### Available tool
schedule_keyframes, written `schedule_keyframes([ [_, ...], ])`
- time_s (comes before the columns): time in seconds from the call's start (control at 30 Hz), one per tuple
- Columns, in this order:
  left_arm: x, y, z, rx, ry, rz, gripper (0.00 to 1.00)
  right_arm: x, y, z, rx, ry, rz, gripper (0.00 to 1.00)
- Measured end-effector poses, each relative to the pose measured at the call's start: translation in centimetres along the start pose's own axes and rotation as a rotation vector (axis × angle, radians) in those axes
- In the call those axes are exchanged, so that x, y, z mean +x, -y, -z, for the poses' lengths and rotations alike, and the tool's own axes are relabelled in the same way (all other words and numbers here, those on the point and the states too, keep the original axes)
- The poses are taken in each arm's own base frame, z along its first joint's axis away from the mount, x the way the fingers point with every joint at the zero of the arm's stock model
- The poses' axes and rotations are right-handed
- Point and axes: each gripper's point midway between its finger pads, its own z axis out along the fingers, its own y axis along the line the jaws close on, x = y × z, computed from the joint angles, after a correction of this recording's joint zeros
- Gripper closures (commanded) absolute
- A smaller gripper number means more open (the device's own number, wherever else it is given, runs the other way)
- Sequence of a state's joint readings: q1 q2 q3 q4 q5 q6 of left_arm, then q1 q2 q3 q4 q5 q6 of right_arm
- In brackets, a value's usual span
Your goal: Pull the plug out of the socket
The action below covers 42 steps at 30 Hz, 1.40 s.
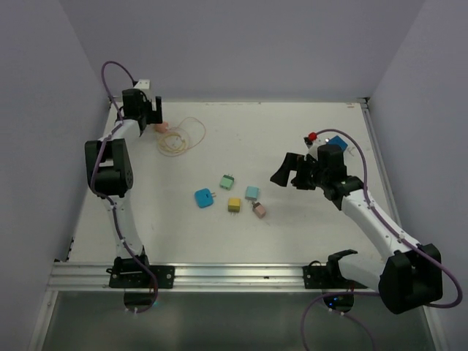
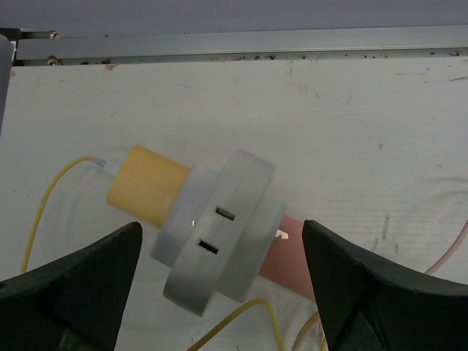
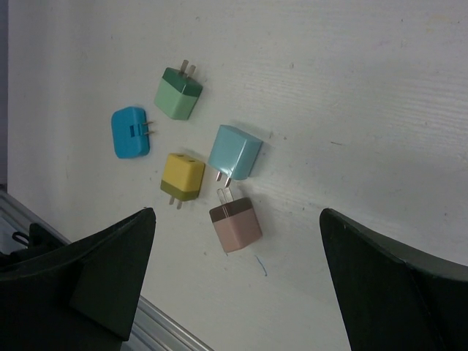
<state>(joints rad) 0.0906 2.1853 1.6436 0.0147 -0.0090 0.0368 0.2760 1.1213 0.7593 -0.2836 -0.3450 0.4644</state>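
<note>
A white desk [image 1: 292, 241] is filling the floor of a plain booth, with pale lavender walls [image 1: 219, 44] closing it in on the left, far and right sides and a metal rail [image 1: 219, 274] running along the near edge where the two arms are bolted. Five small wall adapters are lying in a loose cluster near the desk's middle, each apart from the others: one blue adapter [image 1: 203, 197], one green adapter [image 1: 227, 181], one yellow adapter [image 1: 234, 205], one light blue adapter [image 1: 251, 193] and one pink adapter [image 1: 258, 209]. The right pincer [image 1: 289, 175] is hanging above the desk to the right of that cluster, its jaws standing wide apart and gripping nothing. One white round socket [image 2: 241, 190] is lying in the far left corner, two slots facing up, with a yellow plug [image 2: 146, 186] sitting in its collar on one side and a pink block [image 2: 285, 256] showing from behind the other; whether the block is joined to it cannot be told. One yellow cable [image 2: 44, 212] and one pink cable [image 2: 453, 241] are trailing away across the desk. The left pincer [image 2: 221, 234] is hovering over the socket, jaws spread to either side of it and touching nothing.
</note>
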Motion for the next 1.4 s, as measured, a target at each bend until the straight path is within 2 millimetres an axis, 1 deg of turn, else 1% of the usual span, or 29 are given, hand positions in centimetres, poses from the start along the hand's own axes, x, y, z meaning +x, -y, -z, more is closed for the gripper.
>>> schedule_keyframes([
  [0.13,1.3,0.6,-1.2,0.038,-0.022,-0.003,0.11,0.2,-0.1,-0.3,-0.009,-0.015,-0.011,0.01],
  [0.2,1.5,0.7,-1.6,0.044,-0.024,-0.006,0.14,0.3,0.0,-0.5,-0.009,-0.019,-0.015,0.01],
  [0.3,1.6,0.9,-1.6,0.059,-0.023,-0.006,0.21,0.4,0.0,-0.6,-0.009,-0.022,-0.019,0.01],
  [0.37,1.6,1.1,-1.6,0.067,-0.021,-0.006,0.28,0.3,0.0,-0.6,-0.009,-0.022,-0.02,0.01],
  [0.47,1.6,1.3,-1.6,0.079,-0.003,-0.008,0.32,0.3,0.0,-0.6,-0.01,-0.022,-0.021,0.01],
  [0.5,1.7,1.4,-1.4,0.083,0.002,-0.007,0.36,0.4,0.0,-0.6,-0.01,-0.023,-0.021,0.01],
  [0.57,1.9,1.6,-0.9,0.092,0.005,-0.007,0.37,0.4,-0.1,-0.6,-0.014,-0.023,-0.022,0.01],
  [0.8,3.6,2.7,2.1,0.118,-0.023,0.006,0.39,0.9,-0.4,-0.2,-0.037,-0.023,-0.026,0.01],
  [0.9,4.4,3.8,3.8,0.125,-0.046,0.021,0.39,1.0,-0.5,0.0,-0.044,-0.015,-0.022,0.01],
  [1.0,5.4,5.6,5.6,0.128,-0.078,0.024,0.39,1.0,-0.6,0.3,-0.051,-0.007,-0.017,0.01],
  [1.2,7.7,11.9,10.1,0.17,-0.147,0.012,0.37,0.8,-0.8,0.6,-0.06,0.007,0.001,0.01],
  [1.3,8.9,13.9,12.2,0.179,-0.17,0.02,0.36,0.8,-0.8,0.7,-0.061,0.008,0.011,0.01],
  [1.4,9.8,15.4,14.0,0.172,-0.187,0.035,0.34,1.1,-0.7,0.5,-0.061,0.003,0.018,0.01],
])
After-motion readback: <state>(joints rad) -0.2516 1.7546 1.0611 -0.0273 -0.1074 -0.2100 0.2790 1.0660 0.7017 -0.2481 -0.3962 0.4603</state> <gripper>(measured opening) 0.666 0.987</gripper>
